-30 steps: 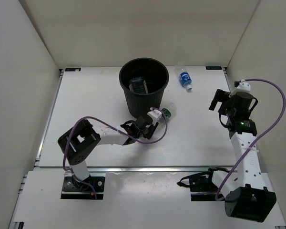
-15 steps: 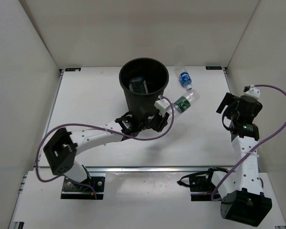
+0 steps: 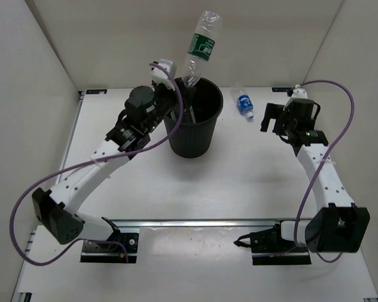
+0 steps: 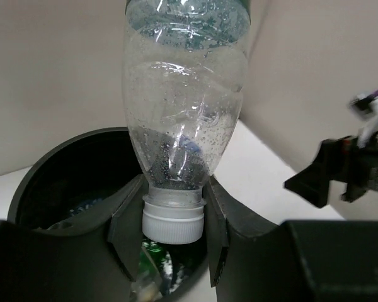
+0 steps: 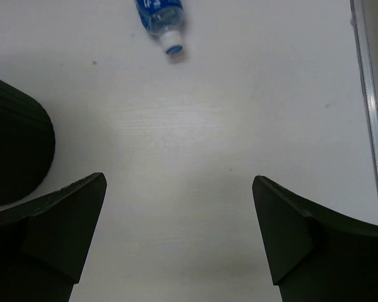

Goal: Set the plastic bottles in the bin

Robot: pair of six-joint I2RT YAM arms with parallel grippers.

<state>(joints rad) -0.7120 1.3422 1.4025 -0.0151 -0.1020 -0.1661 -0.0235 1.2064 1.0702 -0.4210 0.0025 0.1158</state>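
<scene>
My left gripper (image 3: 188,80) is shut on the neck of the green-labelled plastic bottle (image 3: 200,47). It holds the bottle cap down and tilted, over the back left of the bin's mouth. The left wrist view shows the white cap between the fingers (image 4: 129,220) and the clear bottle (image 4: 183,113) rising above them. The black bin (image 3: 205,138) stands at the table's back middle. Something clear with green on it lies inside (image 4: 152,267). A blue-labelled bottle (image 3: 243,102) (image 5: 160,19) lies on the table right of the bin. My right gripper (image 3: 269,119) (image 5: 179,207) is open and empty, just near of that bottle.
White walls close in the table at the back and on both sides. The bin's dark wall (image 5: 16,145) fills the left edge of the right wrist view. A metal rail (image 5: 368,113) marks the table's right edge. Purple cables trail from both arms.
My left arm has lifted the green-labelled bottle from beside the bin's base to above its rim and turned it cap down. My right arm has swung back and left toward the blue-labelled bottle.
</scene>
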